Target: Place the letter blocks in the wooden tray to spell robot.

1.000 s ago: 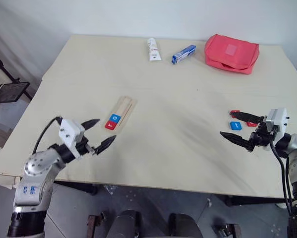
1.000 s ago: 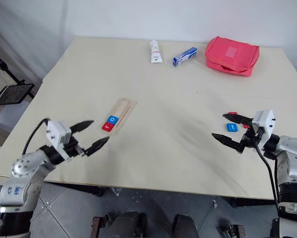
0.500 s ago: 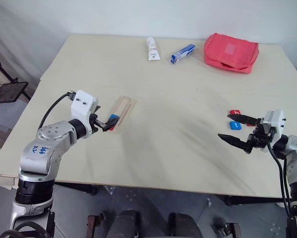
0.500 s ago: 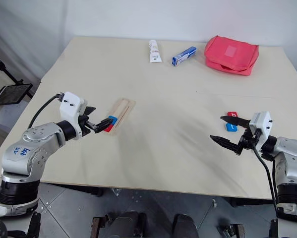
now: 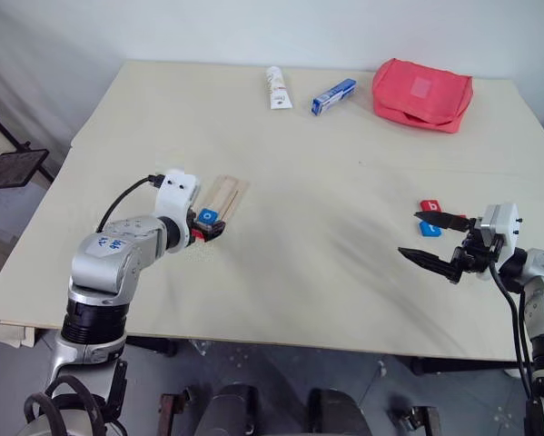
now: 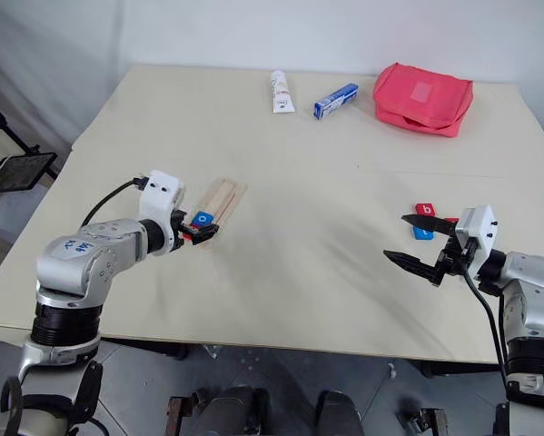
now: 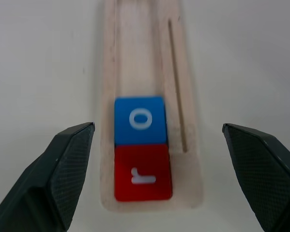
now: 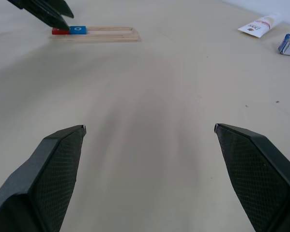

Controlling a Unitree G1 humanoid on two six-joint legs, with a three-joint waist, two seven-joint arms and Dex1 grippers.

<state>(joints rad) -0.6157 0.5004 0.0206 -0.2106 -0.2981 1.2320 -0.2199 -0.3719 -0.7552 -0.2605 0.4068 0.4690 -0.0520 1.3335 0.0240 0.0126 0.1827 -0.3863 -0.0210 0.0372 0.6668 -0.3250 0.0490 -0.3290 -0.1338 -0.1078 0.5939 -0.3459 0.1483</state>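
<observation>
The wooden tray is pale, unpainted wood and holds a red letter block with a white "r" and a blue letter block with a white "o". Near the right edge of the cream table lie a red block and a blue block. At the far side are a white tube with red print, a blue-and-white box and a plain red pouch; both grippers have black, cross-hatched fingers.

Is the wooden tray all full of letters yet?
No. The wooden tray holds just two letter blocks, a red r and a blue o; the rest is bare.
</observation>
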